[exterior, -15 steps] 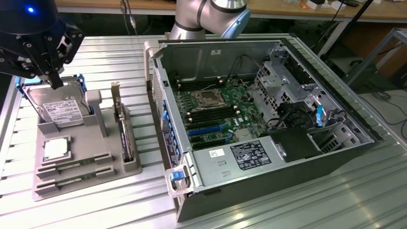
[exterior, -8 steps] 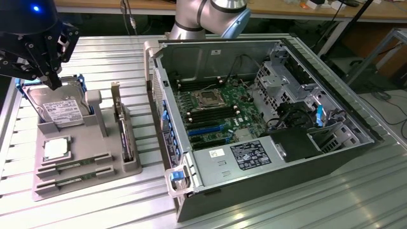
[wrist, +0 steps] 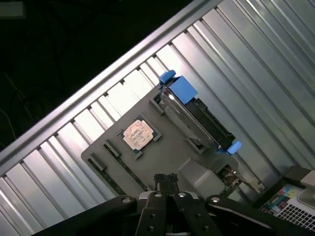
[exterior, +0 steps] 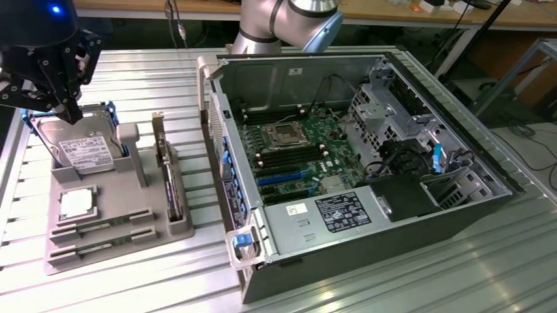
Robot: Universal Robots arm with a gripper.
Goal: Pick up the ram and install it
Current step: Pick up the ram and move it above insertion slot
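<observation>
Two sticks of ram (exterior: 98, 228) lie flat in slots at the near end of the grey tray (exterior: 139, 195), on the ext. view's left, long axis running left-right. Tool (exterior: 70, 112) hangs above the hard drive (exterior: 83, 151) at the tray's far end, so the ram sits nearer than the tool, in front of the CPU (exterior: 77, 202). Wrist view: tool (wrist: 166, 179) fingers pressed together, holding nothing, w/ tray below.

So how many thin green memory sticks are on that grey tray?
2, both at the end of the grey plastic tray nearest the exterior camera: one thin green ram stick in the last-but-one slot, the other ram stick in the last slot. Others may be hidden.
</observation>
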